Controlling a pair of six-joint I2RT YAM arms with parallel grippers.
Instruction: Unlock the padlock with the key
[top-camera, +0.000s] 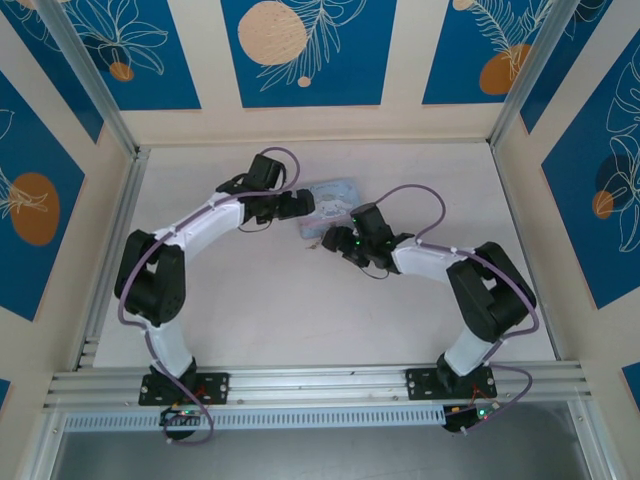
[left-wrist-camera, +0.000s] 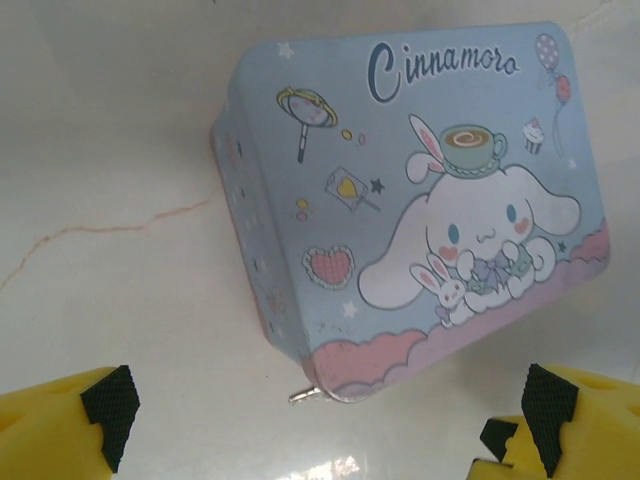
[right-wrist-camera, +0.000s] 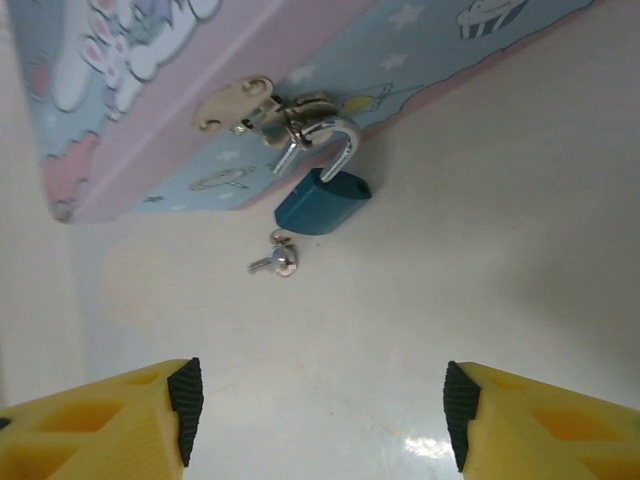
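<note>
right gripper (right-wrist-camera: 315, 410): fingers (right-wrist-camera: 185, 395) in the lower corners of the right wrist view, well apart, nothing between them; bare table (right-wrist-camera: 500, 260) under the gap.
key (right-wrist-camera: 275, 262): in the keyhole at the padlock's lower end, left of centre, not touching the fingers.
padlock (right-wrist-camera: 322, 203): blue-grey body hangs by its shackle (right-wrist-camera: 335, 140) from the latch (right-wrist-camera: 240, 105). One shackle leg looks free of the body, so probably unlocked.
tin (left-wrist-camera: 420, 190): light blue, cartoon-printed, lying on the table across the top of the frame.
left gripper (left-wrist-camera: 325, 410): fingers spread wide, empty, with the tin's corner just beyond.
step in hand: likely backing off. Draw the right gripper straight back with no sideways sweep, or the key gets knocked and the lock swings.
</note>
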